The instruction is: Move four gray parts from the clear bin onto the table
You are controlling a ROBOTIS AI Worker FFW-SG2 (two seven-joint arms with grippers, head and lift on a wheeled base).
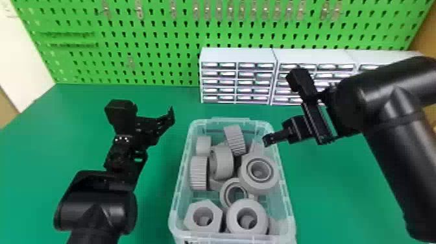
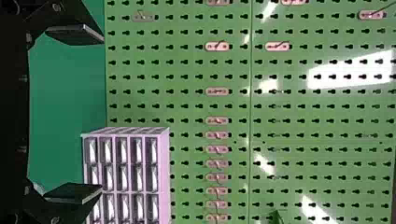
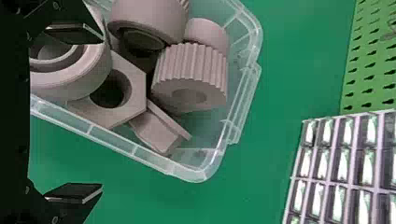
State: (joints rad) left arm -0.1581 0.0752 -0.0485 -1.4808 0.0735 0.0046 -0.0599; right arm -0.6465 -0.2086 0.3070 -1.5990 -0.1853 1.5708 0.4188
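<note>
I have my left gripper (image 1: 146, 110) spread wide and empty, left of the clear plastic bin (image 1: 227, 120) on the green table (image 1: 155, 201). My right gripper (image 1: 279, 108) is empty and splayed too, one finger above the bin's chunky gray ring-, nut- and gear-shaped parts (image 1: 198, 173); contact I can't tell.

Green pegboard (image 1: 155, 58); white drawer cabinets (image 1: 238, 55)
</note>
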